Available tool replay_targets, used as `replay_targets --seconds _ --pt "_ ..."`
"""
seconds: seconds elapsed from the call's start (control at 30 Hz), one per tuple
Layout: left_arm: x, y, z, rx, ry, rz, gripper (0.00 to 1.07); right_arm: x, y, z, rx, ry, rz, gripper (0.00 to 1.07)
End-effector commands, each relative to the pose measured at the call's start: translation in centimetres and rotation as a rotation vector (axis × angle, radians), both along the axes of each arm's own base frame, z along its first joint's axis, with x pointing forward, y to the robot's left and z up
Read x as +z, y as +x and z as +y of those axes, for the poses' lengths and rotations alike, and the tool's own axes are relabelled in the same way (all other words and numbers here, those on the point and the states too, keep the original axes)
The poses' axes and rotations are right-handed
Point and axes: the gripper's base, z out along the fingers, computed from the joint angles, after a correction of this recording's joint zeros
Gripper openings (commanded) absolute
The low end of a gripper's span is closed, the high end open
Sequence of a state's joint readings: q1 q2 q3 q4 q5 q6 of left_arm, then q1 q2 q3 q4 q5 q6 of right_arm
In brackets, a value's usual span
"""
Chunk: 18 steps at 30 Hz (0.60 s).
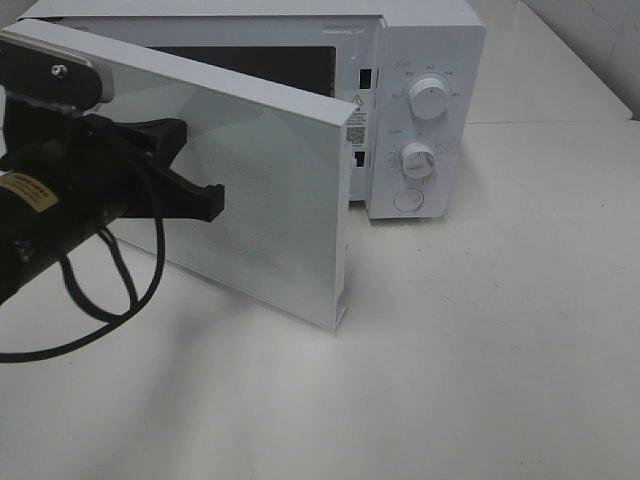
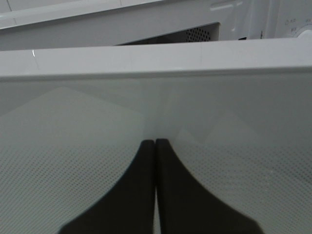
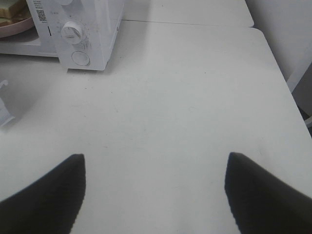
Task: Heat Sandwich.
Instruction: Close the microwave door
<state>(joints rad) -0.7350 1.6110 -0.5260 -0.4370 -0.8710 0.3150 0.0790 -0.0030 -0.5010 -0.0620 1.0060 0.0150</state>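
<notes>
The white microwave point(image 1: 425, 50) stands at the back of the table with its door point(image 1: 270, 190) swung partly open. My left gripper point(image 1: 213, 200) is shut, its black fingertips point(image 2: 155, 142) pressed together against the door's outer mesh face, holding nothing. In the right wrist view the sandwich point(image 3: 10, 7), tan bread with a green layer, lies on a pink plate point(image 3: 19, 28) inside the microwave cavity. My right gripper point(image 3: 155, 158) hangs open over the bare table, well in front of the microwave, and is out of the exterior high view.
Two round knobs point(image 1: 430, 97) point(image 1: 418, 158) and a round button point(image 1: 408, 200) sit on the microwave's control panel. A black cable point(image 1: 110, 300) loops below the left arm. The white table point(image 1: 480, 350) stretches out to the right and front.
</notes>
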Motion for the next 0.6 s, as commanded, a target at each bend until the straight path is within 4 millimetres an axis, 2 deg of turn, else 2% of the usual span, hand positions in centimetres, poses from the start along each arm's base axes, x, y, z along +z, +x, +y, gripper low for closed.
replay_targets --seconds 0.03,0.6 --pt "0.3 0.9 -1.1 0.019 -0.03 -0.011 0.0 0.0 -0.3 -0.1 -0.015 0.004 -0.033 0.76" --pt "0.2 5.5 -5.7 -0.004 -0.059 -0.003 0.0 0.0 -0.3 -0.1 -0.015 0.004 -0.033 0.76"
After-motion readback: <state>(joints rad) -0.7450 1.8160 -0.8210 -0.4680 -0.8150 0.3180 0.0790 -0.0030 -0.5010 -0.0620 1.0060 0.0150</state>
